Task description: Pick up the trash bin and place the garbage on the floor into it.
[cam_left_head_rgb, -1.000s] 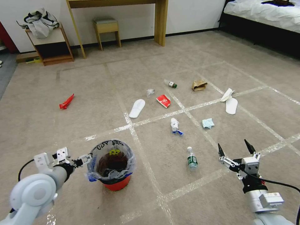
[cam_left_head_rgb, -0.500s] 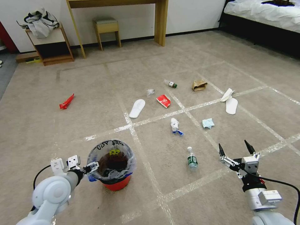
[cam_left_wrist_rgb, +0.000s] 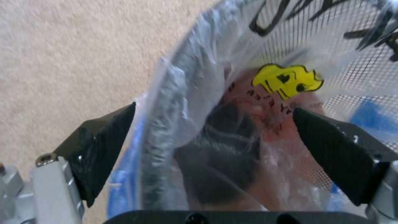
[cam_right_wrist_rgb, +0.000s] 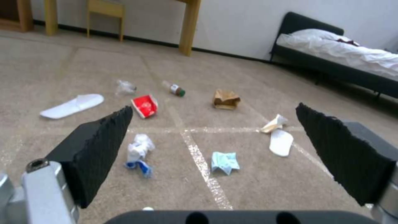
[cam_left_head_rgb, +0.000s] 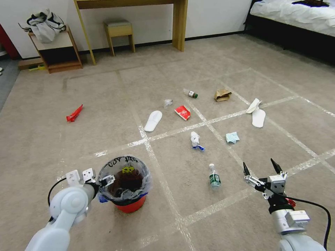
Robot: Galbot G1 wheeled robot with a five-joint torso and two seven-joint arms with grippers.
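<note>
My left gripper [cam_left_head_rgb: 104,180] is spread wide astride the near rim of the trash bin [cam_left_head_rgb: 129,205], one finger [cam_left_wrist_rgb: 99,152] outside the bag, the other inside; a second ago it was short of the rim. The bin stands on the floor [cam_left_head_rgb: 104,104]. Right of it lies a bottle [cam_left_head_rgb: 214,176]. My right gripper [cam_left_head_rgb: 261,166] hovers wide open, holding nothing, barely shifted.
</note>
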